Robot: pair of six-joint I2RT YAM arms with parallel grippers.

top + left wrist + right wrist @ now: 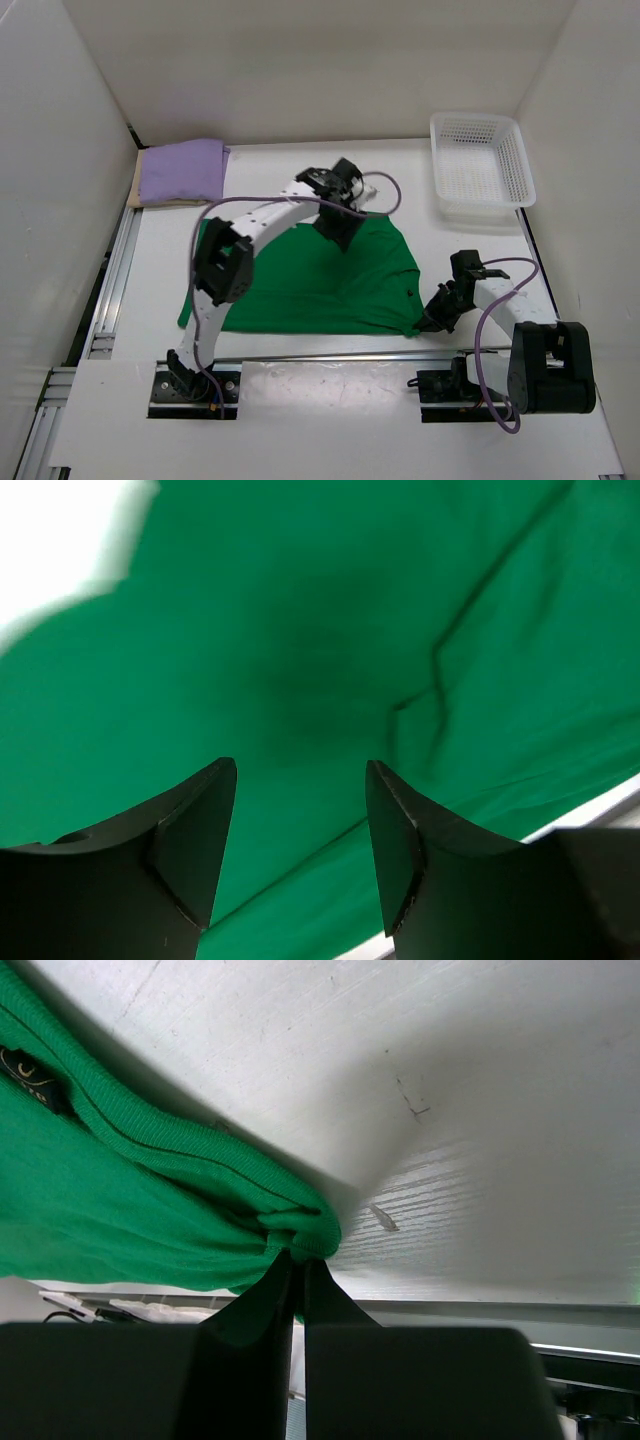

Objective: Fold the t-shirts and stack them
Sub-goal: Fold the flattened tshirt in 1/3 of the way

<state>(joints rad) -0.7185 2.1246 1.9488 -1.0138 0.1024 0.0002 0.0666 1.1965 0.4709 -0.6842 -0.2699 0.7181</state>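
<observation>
Pinching a corner of the green shirt, likely anchoring it for folding, the right claw is clamped tight; the left claw hovers half-open, empty.

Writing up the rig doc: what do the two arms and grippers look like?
Left arm and right arm: white links, black joint housings and bases. A purple cable loops loosely off each. Left gripper and right gripper: matte black tapering fingers. No markings visible.

A robotics lab cell, shown by white panel walls and aluminium rails.
</observation>
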